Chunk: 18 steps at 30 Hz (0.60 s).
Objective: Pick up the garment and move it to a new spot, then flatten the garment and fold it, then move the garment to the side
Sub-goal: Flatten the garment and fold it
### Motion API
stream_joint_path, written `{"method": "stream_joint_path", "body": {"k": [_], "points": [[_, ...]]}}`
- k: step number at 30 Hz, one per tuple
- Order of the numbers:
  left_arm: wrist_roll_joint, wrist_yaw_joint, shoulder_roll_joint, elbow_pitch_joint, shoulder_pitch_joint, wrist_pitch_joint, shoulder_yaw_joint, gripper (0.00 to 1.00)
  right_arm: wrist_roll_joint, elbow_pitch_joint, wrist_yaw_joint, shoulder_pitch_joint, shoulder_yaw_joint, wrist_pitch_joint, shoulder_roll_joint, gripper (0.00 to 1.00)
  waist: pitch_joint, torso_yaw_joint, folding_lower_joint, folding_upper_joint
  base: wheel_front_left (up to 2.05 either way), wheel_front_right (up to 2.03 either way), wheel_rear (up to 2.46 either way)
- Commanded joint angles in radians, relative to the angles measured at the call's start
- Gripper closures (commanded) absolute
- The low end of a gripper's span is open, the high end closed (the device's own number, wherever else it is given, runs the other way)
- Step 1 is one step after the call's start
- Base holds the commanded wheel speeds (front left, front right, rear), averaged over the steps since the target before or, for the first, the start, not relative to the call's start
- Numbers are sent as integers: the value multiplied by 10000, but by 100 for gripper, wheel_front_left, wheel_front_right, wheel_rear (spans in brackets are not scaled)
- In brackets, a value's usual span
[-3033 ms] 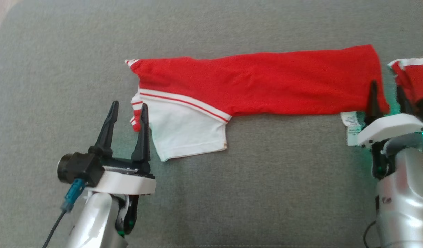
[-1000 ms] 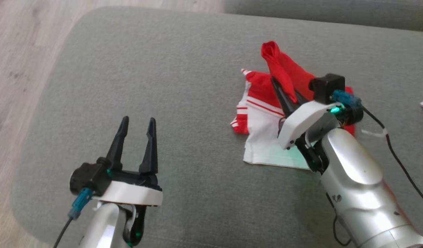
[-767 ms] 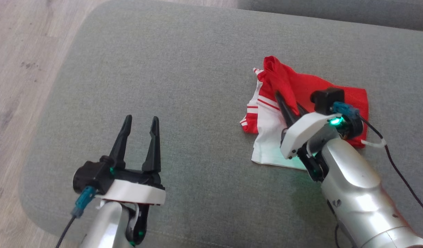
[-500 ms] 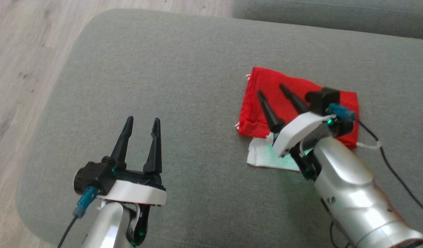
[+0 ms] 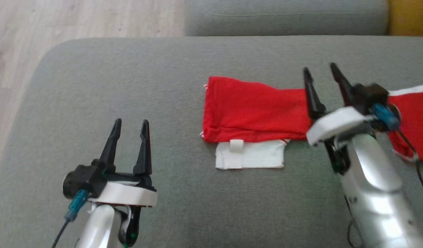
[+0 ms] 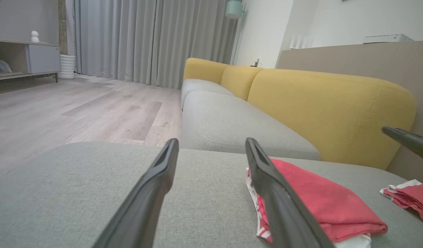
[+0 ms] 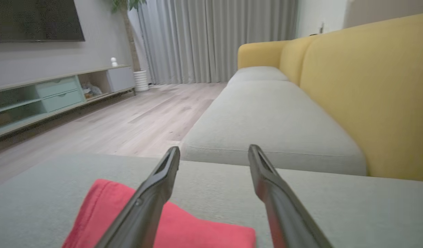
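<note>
- Now the fold looks finished: the folded red-and-white fabric garment (image 5: 252, 113) lies just left of the right gripper (image 5: 319, 67), whose jaws gape empty.
- Left gripper (image 5: 132, 121) is spread too, with the garment well to its right.
- Next, probably: pinch all layers and carry it aside.

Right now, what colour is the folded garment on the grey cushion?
The garment is red on top, white beneath; clearest in the head view.

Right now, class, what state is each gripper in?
Left gripper: open, empty.
Right gripper: open, empty; the folded red garment lies ungripped.
</note>
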Motion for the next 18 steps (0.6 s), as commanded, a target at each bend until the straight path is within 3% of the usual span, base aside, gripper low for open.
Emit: {"method": "stream_joint_path", "body": {"k": [1,9,18], "points": [[83,-39,50,-308,-118,-51,353,0,-97,-383,-9,77,138,-105,154,0,-60,-193,1,0,0,0,0],[284,-84,43,-255,140,-51,659,0,-1227,-3324,-9,2969,-1124,-108,150,0,-154,-659,1,0,0,0,0],[493,-142,34,-140,270,-51,762,0,-455,-3997,-9,4178,-1104,-109,160,0,45,-748,1,0,0,0,0]]}}
